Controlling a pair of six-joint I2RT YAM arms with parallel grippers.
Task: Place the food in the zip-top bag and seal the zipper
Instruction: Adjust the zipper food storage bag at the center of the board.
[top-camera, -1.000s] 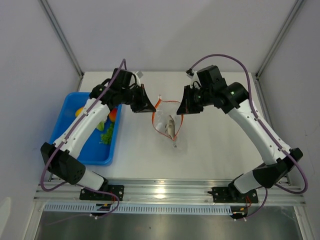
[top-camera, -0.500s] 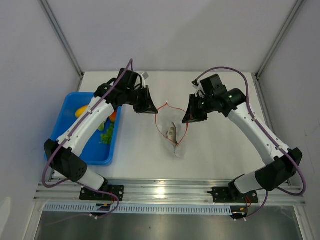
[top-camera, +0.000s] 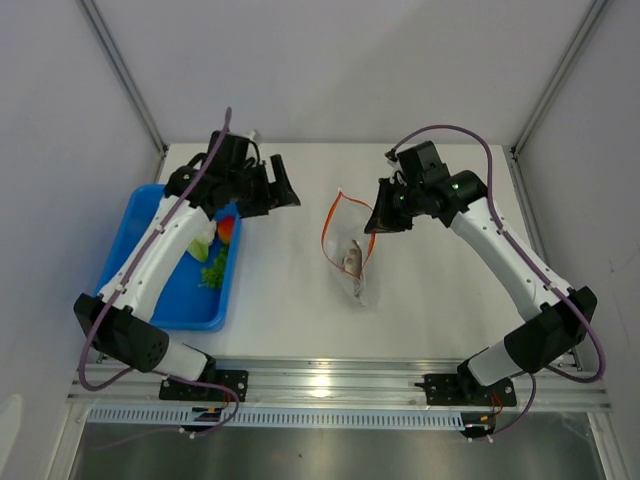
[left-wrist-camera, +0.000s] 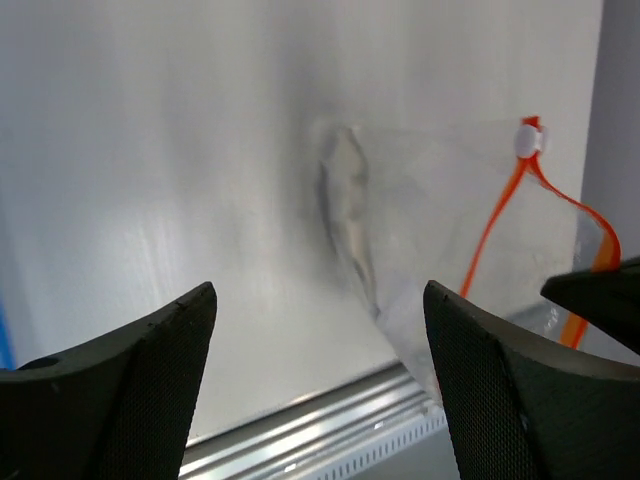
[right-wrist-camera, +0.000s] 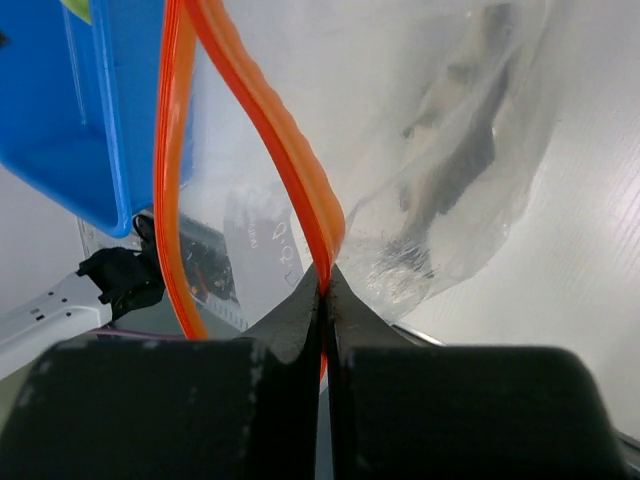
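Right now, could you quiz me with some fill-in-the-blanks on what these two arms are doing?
The right fingers pinch the ____ zipper.
The left fingers are ____, holding nothing.
Toy food lies in the ____ tray.
Missing words: orange; open; blue.

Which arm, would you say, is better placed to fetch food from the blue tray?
Left: the left hand is open near the blue tray; the right hand is pinching the zipper.
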